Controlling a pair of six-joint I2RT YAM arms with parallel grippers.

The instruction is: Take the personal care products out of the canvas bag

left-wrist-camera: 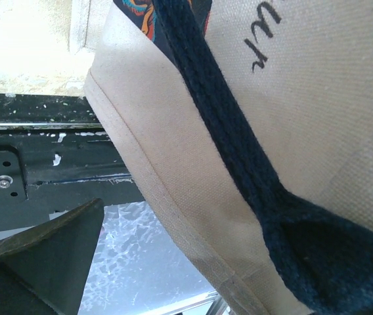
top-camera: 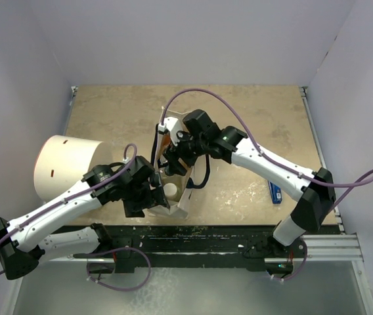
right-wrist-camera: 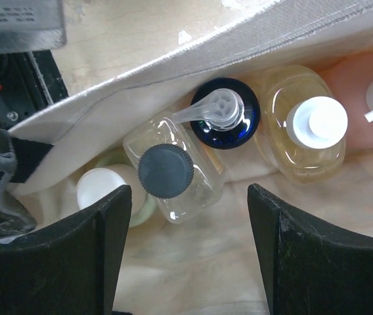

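My right pincer point(right-wrist-camera: 188, 190) gapes wide, empty — the black-capped bottle point(right-wrist-camera: 167, 172) sits just ahead, so I'd advance, centre it, then close gently.

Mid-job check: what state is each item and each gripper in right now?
canvas bag: standing, mouth open.
black-capped bottle: in bag, capped, upright.
blue pump bottle: in bag, upright.
yellowish bottle: in bag, capped, upright.
pink pump bottle: in bag, partly cropped.
olive-green bottle: in bag, capped.
right gripper: open, empty, over the bottles.
left gripper: at bag's near edge; grip unclear.
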